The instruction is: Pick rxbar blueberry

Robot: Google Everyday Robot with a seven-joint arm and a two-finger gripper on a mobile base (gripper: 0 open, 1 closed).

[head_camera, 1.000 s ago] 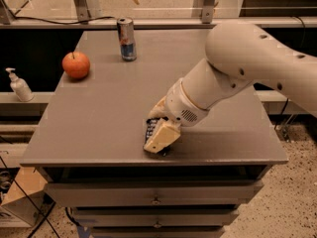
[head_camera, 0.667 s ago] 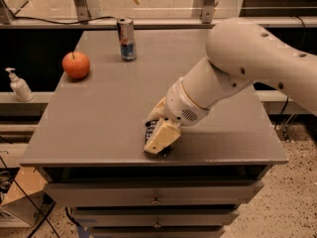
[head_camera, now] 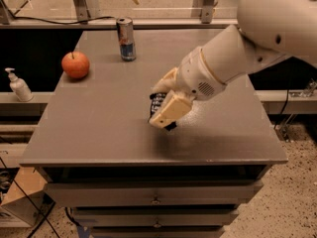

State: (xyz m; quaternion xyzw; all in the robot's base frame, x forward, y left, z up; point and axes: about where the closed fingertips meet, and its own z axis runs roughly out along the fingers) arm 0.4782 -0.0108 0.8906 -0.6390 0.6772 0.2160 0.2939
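Observation:
The rxbar blueberry [head_camera: 157, 103] is a dark navy wrapper with white text. Only a small part shows between the cream-coloured fingers [head_camera: 171, 112]. My gripper [head_camera: 160, 114] is shut on it and holds it a little above the grey table top [head_camera: 99, 128], near the table's middle front. Its shadow lies on the table below. Most of the bar is hidden by the fingers and the white arm [head_camera: 233, 53] coming in from the upper right.
A silver-and-blue drink can [head_camera: 126, 38] stands at the back of the table. A red apple [head_camera: 75, 65] lies at the back left. A soap dispenser [head_camera: 19, 85] stands on a ledge to the left. Drawers [head_camera: 156, 195] are below the front edge.
My gripper has risen from the table surface with the bar held in it. The can and apple have not moved.

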